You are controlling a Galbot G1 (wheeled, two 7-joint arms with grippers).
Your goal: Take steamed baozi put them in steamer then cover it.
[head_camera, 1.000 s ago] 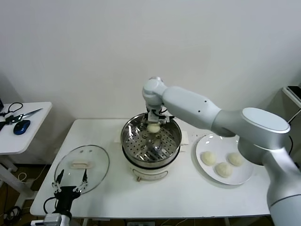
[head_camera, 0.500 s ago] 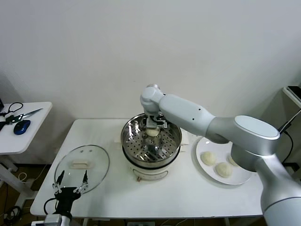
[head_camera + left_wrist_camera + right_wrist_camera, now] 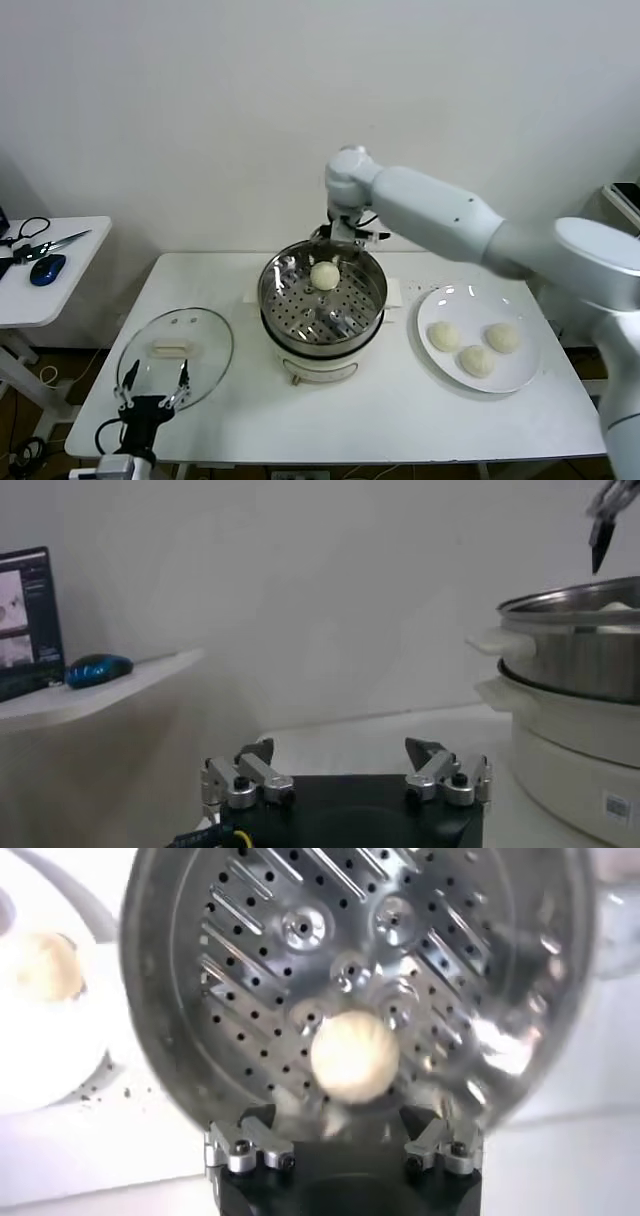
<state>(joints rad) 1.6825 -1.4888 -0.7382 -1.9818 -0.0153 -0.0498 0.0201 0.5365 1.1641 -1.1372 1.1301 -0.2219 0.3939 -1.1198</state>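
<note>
White wall backs a white table [image 3: 400, 420]; a small side table [image 3: 60, 275] with scissors and a blue mouse [image 3: 46, 269] stands off to the left.

Left to right on the main table: the left pincer [image 3: 152, 382] waits at the near left corner, fingers spread and empty, just short of the cover [image 3: 175, 347], which lies flat with its cream handle up. At centre stands the steamer [image 3: 322, 300], with one baozi [image 3: 325, 275] resting on the perforated tray toward the back wall. Above the pot's far rim hangs the right pincer [image 3: 350, 236]; in its wrist view the two fingertips [image 3: 250, 1148] stand wide apart with nothing between them, the bun lying free below them on the tray. To the right, a white plate [image 3: 440, 300] carries the three other baozi [image 3: 476, 348].

Judging by this, one of four buns is in and the cover is not yet on. The risks ahead: soft dough may be squashed or dented if the pincer closes too hard on a bun; closing too lightly could let one slip out over the table between plate and pot. Three more buns must fit around the first, so a careless drop could stack them and stop the cover seating. The glass cover itself could slide when gripped by its handle.
</note>
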